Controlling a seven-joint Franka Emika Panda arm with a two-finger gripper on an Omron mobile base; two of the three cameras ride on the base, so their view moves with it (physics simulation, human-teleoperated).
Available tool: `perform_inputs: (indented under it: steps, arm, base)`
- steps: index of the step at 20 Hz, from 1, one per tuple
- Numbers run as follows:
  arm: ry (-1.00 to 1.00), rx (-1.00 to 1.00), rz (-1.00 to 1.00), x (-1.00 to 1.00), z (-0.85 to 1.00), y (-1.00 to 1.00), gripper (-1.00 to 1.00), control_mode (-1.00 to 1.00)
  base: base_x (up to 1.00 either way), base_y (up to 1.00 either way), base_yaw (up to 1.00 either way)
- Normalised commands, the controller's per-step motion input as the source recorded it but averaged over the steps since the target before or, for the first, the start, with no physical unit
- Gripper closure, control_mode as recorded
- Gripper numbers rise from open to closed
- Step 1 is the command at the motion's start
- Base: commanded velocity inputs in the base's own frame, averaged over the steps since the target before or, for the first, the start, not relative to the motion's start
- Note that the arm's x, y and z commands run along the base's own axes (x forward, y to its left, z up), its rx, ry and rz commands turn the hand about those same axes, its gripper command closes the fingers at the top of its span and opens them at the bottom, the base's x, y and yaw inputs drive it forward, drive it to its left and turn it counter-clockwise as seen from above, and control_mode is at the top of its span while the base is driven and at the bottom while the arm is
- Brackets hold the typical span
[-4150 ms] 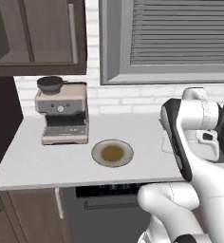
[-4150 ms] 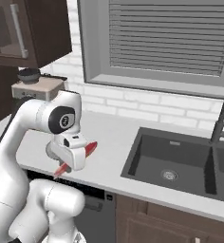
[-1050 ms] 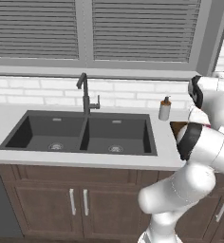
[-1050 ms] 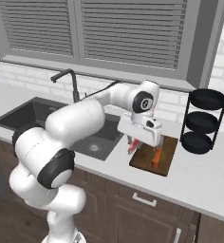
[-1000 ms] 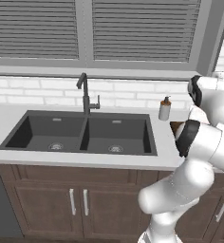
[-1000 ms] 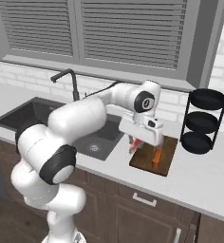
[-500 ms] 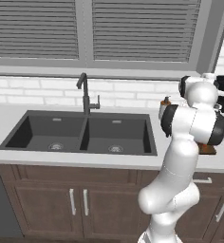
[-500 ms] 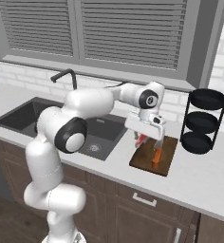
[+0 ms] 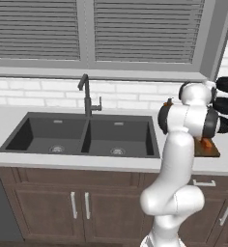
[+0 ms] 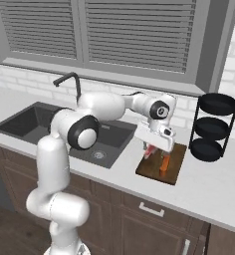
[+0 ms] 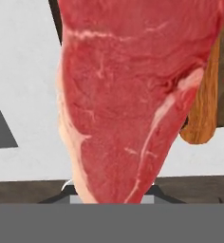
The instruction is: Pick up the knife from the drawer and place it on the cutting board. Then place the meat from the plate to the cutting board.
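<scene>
While clamped at one end of the meat point(image 11: 123, 99), gripper point(image 10: 150, 148) hung it just above the cutting board point(image 10: 173, 167), beside the knife point(image 10: 164, 165). Judged soft, slick, light; best gripped across thick end.

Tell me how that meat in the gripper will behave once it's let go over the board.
The meat hangs from the gripper as one wedge, so it probably drops without draping. Its glossy surface suggests it may slide. It could land on the knife lying on the cutting board.
</scene>
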Motion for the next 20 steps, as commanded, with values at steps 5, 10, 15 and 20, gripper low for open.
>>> perform_inputs:
  steps: [5, 10, 15, 20]
  arm:
    - [0.00, 0.02, 0.06, 0.28, -0.47, -0.02, 1.00, -1.00]
    - [0.00, 0.00, 0.04, 0.37, -0.40, 0.00, -1.00, -1.00]
    - [0.00, 0.00, 0.00, 0.07, -0.07, -0.10, -1.00, -1.00]
    - [-0.02, -0.02, 0.03, -0.13, 0.22, -0.09, -1.00, -1.00]
  base:
    - [0.00, 0.00, 0.00]
    - [0.00, 0.00, 0.00]
    - [0.00, 0.00, 0.00]
    - [0.00, 0.00, 0.00]
